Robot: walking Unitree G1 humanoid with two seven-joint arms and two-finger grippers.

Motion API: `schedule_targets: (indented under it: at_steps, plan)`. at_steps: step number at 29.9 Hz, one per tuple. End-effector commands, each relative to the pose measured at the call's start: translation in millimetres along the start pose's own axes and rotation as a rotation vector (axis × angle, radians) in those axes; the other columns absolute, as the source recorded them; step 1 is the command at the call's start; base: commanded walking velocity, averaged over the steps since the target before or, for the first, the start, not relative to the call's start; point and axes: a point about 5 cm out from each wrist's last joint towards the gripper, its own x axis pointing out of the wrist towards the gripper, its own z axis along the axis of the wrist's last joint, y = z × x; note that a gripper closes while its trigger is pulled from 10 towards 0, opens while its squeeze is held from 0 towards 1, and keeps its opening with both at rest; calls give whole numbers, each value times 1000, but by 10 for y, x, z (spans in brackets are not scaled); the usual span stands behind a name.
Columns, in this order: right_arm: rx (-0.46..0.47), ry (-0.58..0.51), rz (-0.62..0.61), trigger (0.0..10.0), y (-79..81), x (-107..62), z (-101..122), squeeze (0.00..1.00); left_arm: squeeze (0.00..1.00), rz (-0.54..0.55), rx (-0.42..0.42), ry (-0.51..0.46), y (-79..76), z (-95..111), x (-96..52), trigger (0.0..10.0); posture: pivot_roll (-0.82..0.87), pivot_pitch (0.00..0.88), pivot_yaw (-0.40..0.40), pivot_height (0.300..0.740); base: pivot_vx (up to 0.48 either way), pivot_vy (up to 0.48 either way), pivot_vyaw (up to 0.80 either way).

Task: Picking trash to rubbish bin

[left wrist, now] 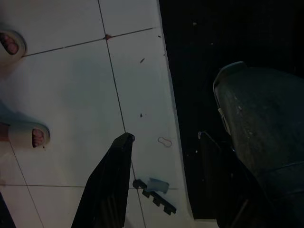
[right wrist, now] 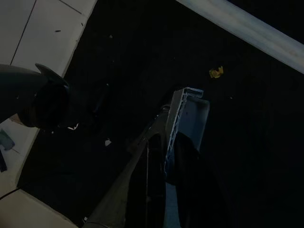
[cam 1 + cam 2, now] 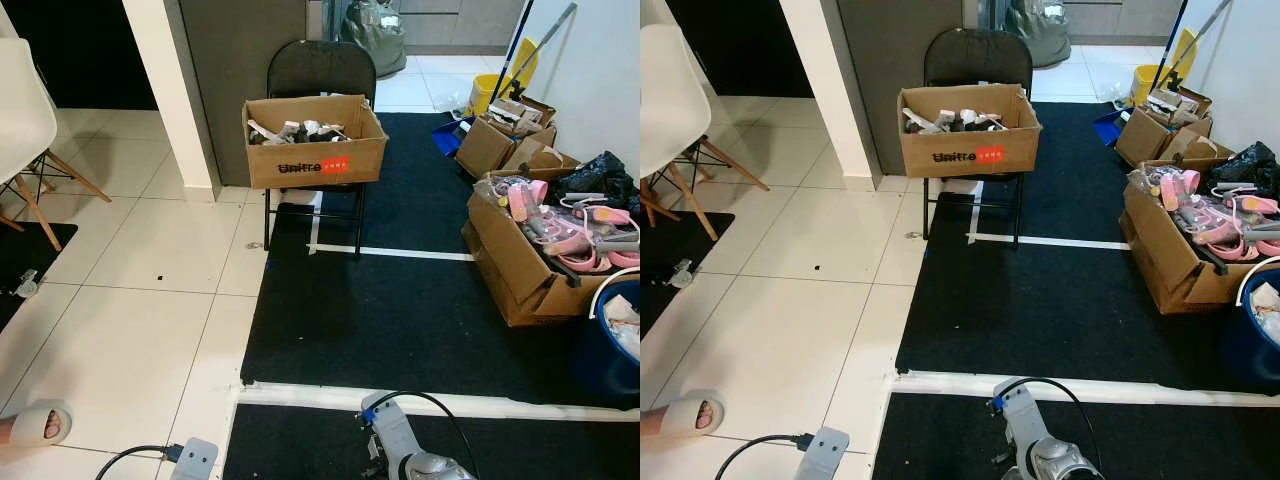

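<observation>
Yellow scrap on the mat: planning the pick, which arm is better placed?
Right: the right end effector hangs over the black mat near the yellow scrap; the left end effector is over tiles.

A brown cardboard box (image 3: 314, 140) sits on a black folding chair (image 3: 322, 72); open cardboard boxes of clutter (image 3: 535, 250) stand right, on the black carpet (image 3: 400, 310).

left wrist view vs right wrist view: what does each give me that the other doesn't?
Left wrist view: the left claw, open above the white floor tiles, with a small red loop lying on them and a person's feet in pale slippers nearby.
Right wrist view: the right claw above the mat, a small yellow scrap and a white tape strip.
Shared: the black floor mat meeting white tile.
</observation>
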Motion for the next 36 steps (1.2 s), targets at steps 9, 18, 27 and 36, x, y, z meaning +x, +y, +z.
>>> schedule_targets:
  at_steps: [9, 18, 27, 36]
  plan:
    - [9, 9, -3, 10000, 0, -2, -38, 0, 0, -34, 2, 18, -95, -25, 0, 10000, -42, 22, 34, 740, 0, 0, 0]
    - [2, 10, -9, 10000, -14, -6, -42, 0, 0, -37, 6, 17, -97, -17, 2, 10000, -43, 14, 30, 740, 0, 0, 0]
    - [-5, 10, -11, 10000, -18, -7, -39, 0, 0, -37, 14, 15, -89, -8, 3, 10000, -45, 6, 30, 740, 0, 0, 0]
    - [3, 10, -13, 10000, -22, -9, -49, 0, 0, -40, 8, 19, -108, -29, 0, 10000, -48, 18, 30, 740, 0, 0, 0]
